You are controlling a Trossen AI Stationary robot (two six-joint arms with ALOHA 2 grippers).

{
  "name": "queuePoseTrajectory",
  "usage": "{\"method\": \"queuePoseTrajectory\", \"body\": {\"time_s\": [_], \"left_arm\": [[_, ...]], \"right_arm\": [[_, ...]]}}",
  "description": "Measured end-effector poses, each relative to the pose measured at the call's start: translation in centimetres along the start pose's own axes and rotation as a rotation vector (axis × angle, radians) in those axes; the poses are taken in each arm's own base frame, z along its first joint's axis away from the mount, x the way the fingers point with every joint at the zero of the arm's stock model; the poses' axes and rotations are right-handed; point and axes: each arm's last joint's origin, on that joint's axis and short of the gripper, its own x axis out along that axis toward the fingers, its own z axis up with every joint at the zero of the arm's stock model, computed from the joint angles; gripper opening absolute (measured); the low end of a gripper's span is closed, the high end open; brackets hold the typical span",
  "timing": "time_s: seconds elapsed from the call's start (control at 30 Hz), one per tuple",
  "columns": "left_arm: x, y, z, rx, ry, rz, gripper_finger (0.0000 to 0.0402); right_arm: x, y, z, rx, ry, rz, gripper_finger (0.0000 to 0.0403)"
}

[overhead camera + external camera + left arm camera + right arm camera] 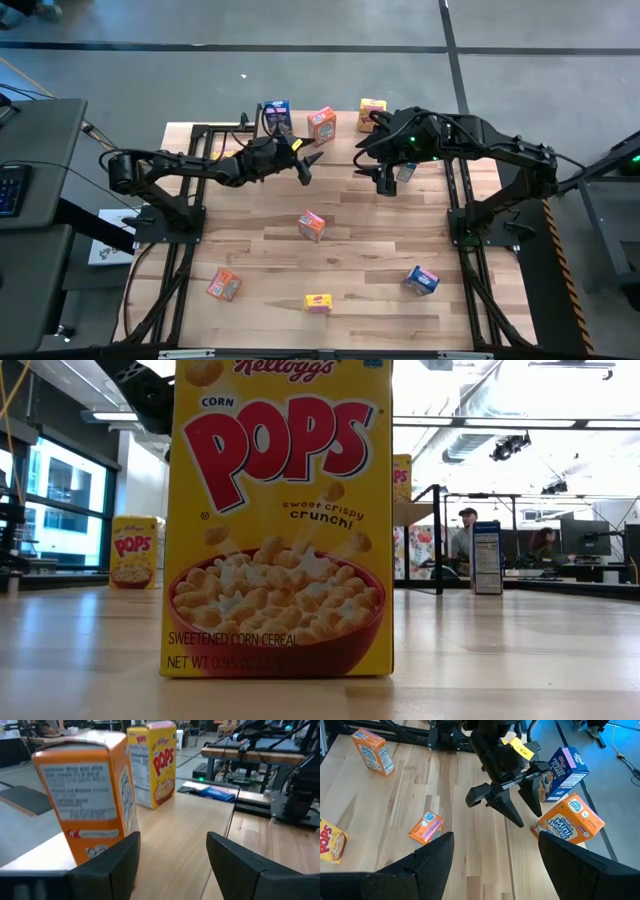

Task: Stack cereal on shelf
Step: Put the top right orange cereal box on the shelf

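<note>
Cereal boxes, noted left to right from above: you have an orange box [224, 285] and a yellow box [318, 304] at the near edge, well behind both pincers; an orange one [311, 225] mid-table between the arms; a blue box [421, 280] near-right. On the shelf [345, 131] at the far edge stand a blue box [277, 112], an orange box [321, 124] and a yellow box [372, 112]; another blue box [406, 171] lies flat just under the right arm.

Left gripper [305, 168]: arm reaches out level toward the shelf, fingers apart, nothing between them. The shelf's orange box [87, 805] sits just ahead of one finger.

Right gripper [383, 182]: wrist bent down over the shelf end, fingers spread, empty.

Risk, as I judge it: if you advance the left pincer off-centre, a finger [107, 865] clips that orange box and topples it off the shelf. The two pincers face each other closely; moving both inward could make them collide.
</note>
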Motion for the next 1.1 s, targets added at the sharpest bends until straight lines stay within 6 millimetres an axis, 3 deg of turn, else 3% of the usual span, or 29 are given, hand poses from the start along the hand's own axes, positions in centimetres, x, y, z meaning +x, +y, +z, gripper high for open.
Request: {"method": "queuePoseTrajectory", "body": {"time_s": [0.4,0.7,1.1], "left_arm": [[0.5,-0.3,1.5,0.025,-0.004,-0.023,0.0217],[2.1,-0.1,-0.8,0.010,0.057,0.021,0.0217],[2.5,0.7,-1.2,0.022,0.047,0.101,0.0217]], "right_arm": [[0.0,-0.1,0.3,0.002,-0.031,-0.007,0.0282],[0.0,-0.1,0.3,0.002,-0.031,-0.007,0.0282],[0.0,-0.1,0.3,-0.014,-0.031,-0.007,0.0282]]}}
